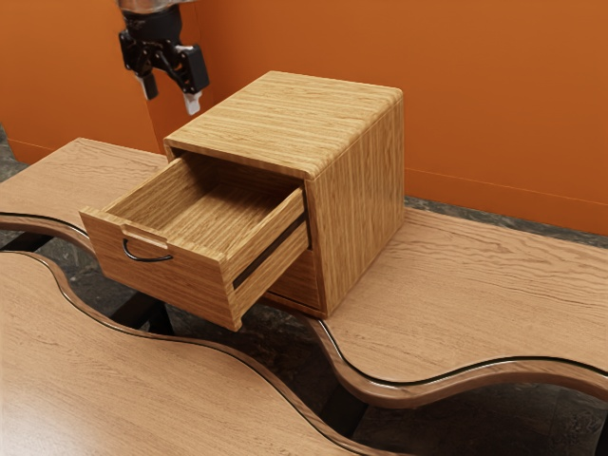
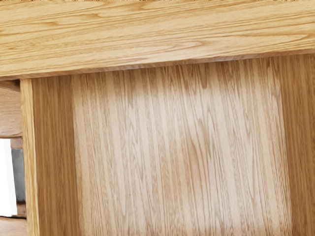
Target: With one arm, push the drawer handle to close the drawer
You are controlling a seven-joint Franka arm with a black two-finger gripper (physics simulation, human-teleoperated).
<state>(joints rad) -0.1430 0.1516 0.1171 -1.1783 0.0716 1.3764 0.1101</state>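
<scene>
High at the exterior view's upper left, the black gripper (image 1: 172,99) hangs above the level of the cabinet top, its two light-tipped fingers spread with nothing between them. The upper drawer (image 1: 157,276) of the wooden cabinet (image 1: 364,190) is pulled well out. A thin dark curved handle (image 1: 148,257) is fixed to its front, below a small notch. In the wrist view, the bare drawer floor (image 2: 182,147) lies under my hand, beside the cabinet's top (image 2: 157,34). The gripper touches neither drawer nor handle.
The cabinet stands on a wavy-edged wooden table (image 1: 475,294). A second wavy wooden tabletop (image 1: 123,380) lies nearer the camera, across a dark gap. Below the open drawer, a lower drawer (image 1: 298,282) sits inside the cabinet. An orange wall (image 1: 503,104) rises behind.
</scene>
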